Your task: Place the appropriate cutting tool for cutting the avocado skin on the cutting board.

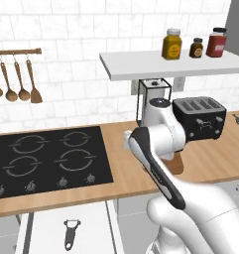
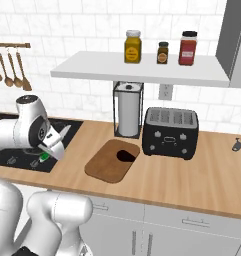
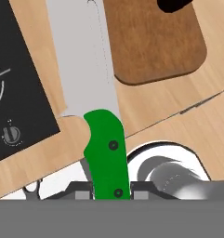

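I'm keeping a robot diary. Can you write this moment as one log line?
tool: shut on knife | knife: in air, near stove | board: holds avocado | knife not yet on board

The white arm (image 1: 158,149) is reaching over the wooden counter (image 1: 121,163), hiding part of the black toaster (image 1: 200,116); a peeler (image 1: 70,233) is lying in the open drawer (image 1: 41,230).

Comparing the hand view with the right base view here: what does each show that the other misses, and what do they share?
Hand view alone: a close look at the knife's green handle clamped in the gripper.
Right base view alone: the toaster, paper towel roll, three jars on the shelf, and hanging spoons.
Both: the knife's pale blade and some of its green handle, stove knobs, the cutting board with the avocado on it, the stovetop edge and wooden counter.
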